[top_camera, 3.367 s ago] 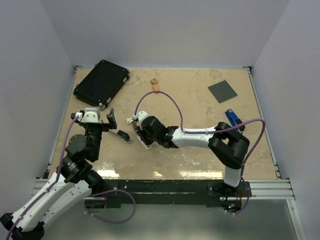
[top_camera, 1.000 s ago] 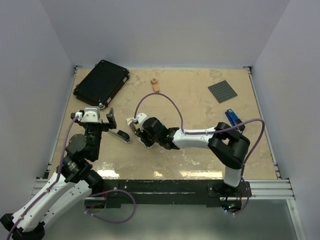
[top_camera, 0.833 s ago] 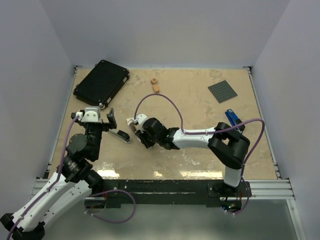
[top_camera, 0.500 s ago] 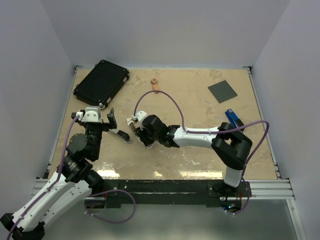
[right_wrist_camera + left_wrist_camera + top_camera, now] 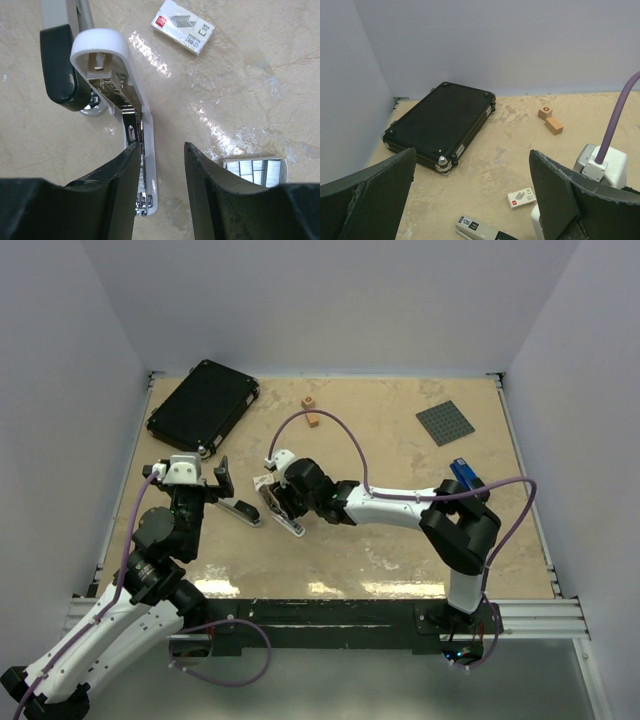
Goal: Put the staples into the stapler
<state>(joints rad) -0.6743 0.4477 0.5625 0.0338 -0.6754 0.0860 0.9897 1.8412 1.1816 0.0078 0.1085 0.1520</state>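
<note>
Beige table (image 5: 400, 450): case (image 5: 203, 405), staple box (image 5: 182, 26) near stapler (image 5: 115, 85); left gripper (image 5: 472, 160), right gripper (image 5: 161, 150) spread, empty.

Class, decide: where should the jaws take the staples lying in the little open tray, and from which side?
Come straight down from above: the staples lie flat in a shallow tray whose rim likely blocks side approaches. Pinch across one strip's width.

blk case (image 5: 203, 405) far-L | tan blocks (image 5: 313, 420) far-ctr | gry plate (image 5: 445, 423) far-R | blue stapler (image 5: 462, 474) R
</note>
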